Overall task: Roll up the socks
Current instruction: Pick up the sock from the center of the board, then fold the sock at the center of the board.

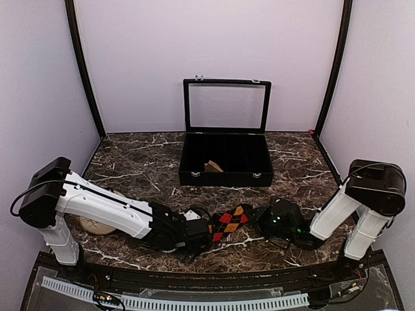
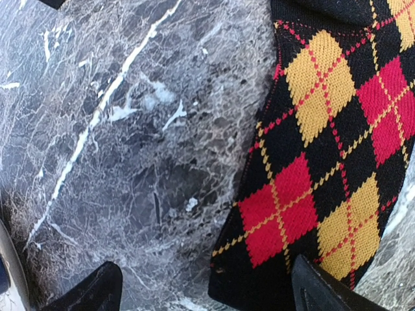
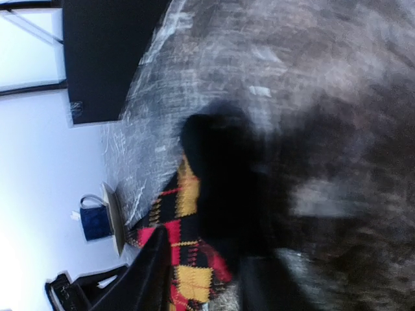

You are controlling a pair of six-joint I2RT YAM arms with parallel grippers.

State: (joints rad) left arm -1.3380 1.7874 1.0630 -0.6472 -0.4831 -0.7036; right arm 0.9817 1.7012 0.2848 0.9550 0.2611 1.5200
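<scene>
Argyle sock point(image 1: 231, 222) lies flat on the marble table point(image 1: 142, 162) near the front edge, between both arms. We note the left gripper point(image 1: 201, 237) spread wide at the sock's left end, holding nothing. One of its fingers point(image 2: 324, 291) is over the sock's edge, the other over bare marble. Right gripper point(image 1: 266, 223) is at the sock's black end. Its view is blurred, so we cannot tell its grip. Tan sock point(image 1: 213, 167) sits in a front compartment of the open black case point(image 1: 227, 179).

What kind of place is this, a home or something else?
Probably a robot test booth: plain lilac walls enclose a marble-look table, with the left arm and right arm mounted at its near edge.
</scene>
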